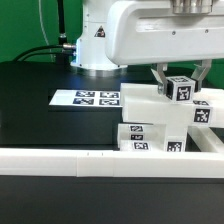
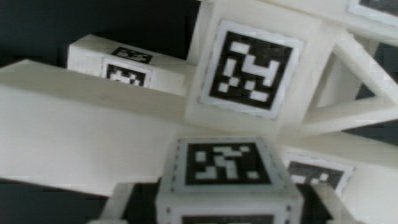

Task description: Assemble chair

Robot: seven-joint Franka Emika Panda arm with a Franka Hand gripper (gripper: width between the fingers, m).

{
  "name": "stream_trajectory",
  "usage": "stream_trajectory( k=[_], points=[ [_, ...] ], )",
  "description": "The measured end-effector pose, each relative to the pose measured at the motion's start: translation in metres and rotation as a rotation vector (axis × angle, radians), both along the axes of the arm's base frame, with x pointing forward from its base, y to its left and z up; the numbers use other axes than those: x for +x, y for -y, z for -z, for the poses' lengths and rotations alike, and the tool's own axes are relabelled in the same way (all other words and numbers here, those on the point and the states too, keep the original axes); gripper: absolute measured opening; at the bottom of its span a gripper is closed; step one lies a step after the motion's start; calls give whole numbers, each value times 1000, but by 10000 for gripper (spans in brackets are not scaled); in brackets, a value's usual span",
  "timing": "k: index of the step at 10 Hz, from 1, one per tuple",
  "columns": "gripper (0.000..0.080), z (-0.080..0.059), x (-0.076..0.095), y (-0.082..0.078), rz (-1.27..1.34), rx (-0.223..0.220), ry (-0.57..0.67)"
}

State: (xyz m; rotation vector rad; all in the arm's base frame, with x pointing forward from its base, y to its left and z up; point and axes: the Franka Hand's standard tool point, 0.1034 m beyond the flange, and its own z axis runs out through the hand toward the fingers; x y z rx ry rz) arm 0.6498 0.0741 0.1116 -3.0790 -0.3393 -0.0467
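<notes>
Where gripper (image 1: pixel 180 88) grips block (image 1: pixel 181 89), fingertips hidden.

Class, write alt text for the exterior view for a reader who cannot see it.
A robot gripper hangs over a cluster of white tagged chair parts on a black table. The marker board lies flat on the exterior view's left; a long white rail crosses the foreground.

White rounded arm (image 1: pixel 135 30) casing, black logo mark on base, grey hand (image 1: pixel 178 75) fingers

green wall (image 1: pixel 30 25) behind, black tabletop (image 1: pixel 40 110), long white rail (image 1: pixel 60 160) along front edge
</notes>
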Motion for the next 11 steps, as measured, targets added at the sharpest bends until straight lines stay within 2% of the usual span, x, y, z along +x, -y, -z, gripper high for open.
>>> stream_trajectory(
  k=[1, 6, 11],
  points=[
    [281, 0, 0, 0, 1, 0, 0],
    [281, 1, 1, 0, 450, 22, -8],
    [281, 1, 1, -2, 789, 38, -29]
  ],
)
